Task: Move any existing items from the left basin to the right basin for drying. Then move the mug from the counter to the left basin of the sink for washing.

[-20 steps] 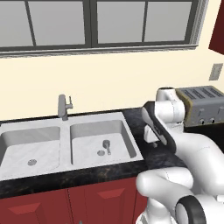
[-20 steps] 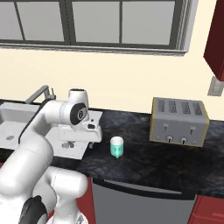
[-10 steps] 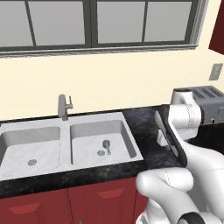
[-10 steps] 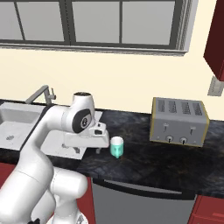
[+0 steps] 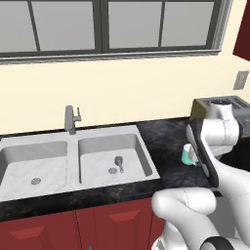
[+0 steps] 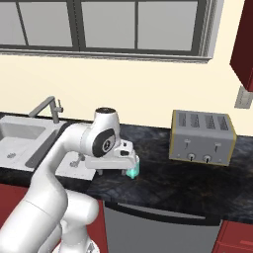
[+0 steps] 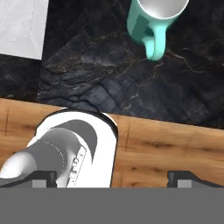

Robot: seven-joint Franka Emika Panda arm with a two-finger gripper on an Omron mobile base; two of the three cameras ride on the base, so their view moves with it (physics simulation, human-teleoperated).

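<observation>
Claw: gripper (image 6: 117, 172) sits low over the counter, jaws spread as wide as they go, nothing between them.
Position: it hangs just beside the mug (image 7: 154, 18), on the sink side of it; from the hand camera the mug sits at the top edge, off the line between the two fingertips (image 7: 40, 178).
Mug: teal, upright on the black counter (image 6: 163, 183), pale inside showing, handle pointing toward the hand camera; between the sink and the toaster (image 6: 201, 138), nearer the sink.
Mug, other side: a sliver of it peeks out from behind the arm (image 5: 187, 155).
Utensil: small grey metal piece (image 5: 118, 162) lies in the right basin (image 5: 93, 146), next to that basin's drain.
Left basin: (image 5: 49, 163) shows its round drain and nothing else that I can make out.
Tally: first half looks done, with the utensil already on the drying side.
To go: the mug is untouched, so the whole second half remains — line up, close on it, carry it across the right basin and set it in the left one.
Watch for: the claw needs to shift over the mug before it closes; as it stands the jaws would shut on air.
</observation>
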